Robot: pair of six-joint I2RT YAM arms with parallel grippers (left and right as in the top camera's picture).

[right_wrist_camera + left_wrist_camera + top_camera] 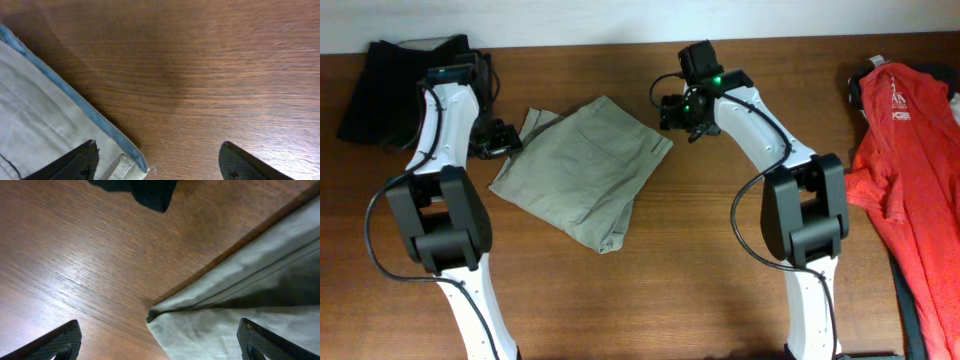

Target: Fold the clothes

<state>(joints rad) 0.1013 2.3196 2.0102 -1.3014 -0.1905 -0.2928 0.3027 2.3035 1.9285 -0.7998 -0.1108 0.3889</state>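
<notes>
The khaki grey-green shorts (582,168) lie folded on the wooden table between the two arms. My left gripper (498,138) is open at the shorts' left corner; in the left wrist view its fingers (159,347) straddle that corner (220,325) just above it. My right gripper (678,112) is open by the shorts' right waistband corner; in the right wrist view its fingers (157,167) straddle the blue-edged waistband corner (127,162). A red white-printed T-shirt (910,150) lies at the far right. A black garment (395,85) lies at the back left and shows in the left wrist view (145,191).
Bare wooden table (650,290) lies in front of the shorts. The arm bases stand at the front left (470,300) and front right (815,290). A dark object (853,88) lies beside the T-shirt.
</notes>
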